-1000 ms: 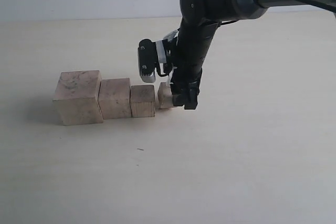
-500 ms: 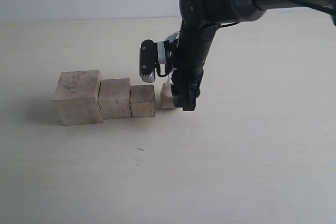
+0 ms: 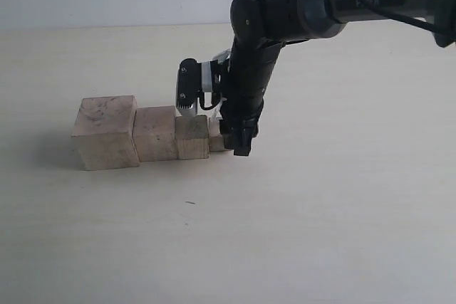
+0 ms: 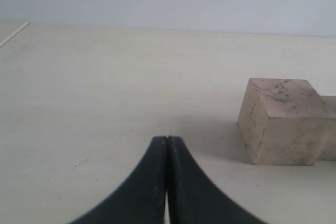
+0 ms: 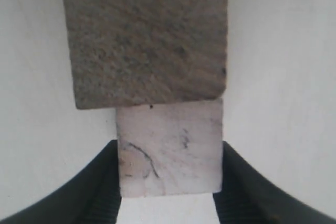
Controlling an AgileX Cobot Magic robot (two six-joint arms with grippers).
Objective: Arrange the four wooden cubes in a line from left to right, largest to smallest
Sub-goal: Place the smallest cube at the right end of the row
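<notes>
On the pale table (image 3: 320,211) the largest pale light-wood cube (image 3: 105,133) stands at the far left. The second pale wooden cube (image 3: 155,133) is against it and the third pale wooden cube (image 3: 192,137) against that one; none of these three has moved. What has changed is the smallest pale wooden cube (image 3: 216,139). A second ago it stood a little apart from the third cube, and now the right gripper (image 3: 231,142) has carried it leftward, so the gap is closed. I judge that the row is now in order from largest to smallest, and only the release remains.

The exterior view gives the whole line, but the black arm hides much of the smallest cube. The right wrist view shows what is missing: the fingers are closed on two opposite sides of the smallest cube (image 5: 169,156), whose edge meets the third cube (image 5: 147,35) – touching, it seems. The left wrist view shows the left gripper (image 4: 167,150) fully closed and holding nothing, well apart from the largest cube (image 4: 281,121).
</notes>
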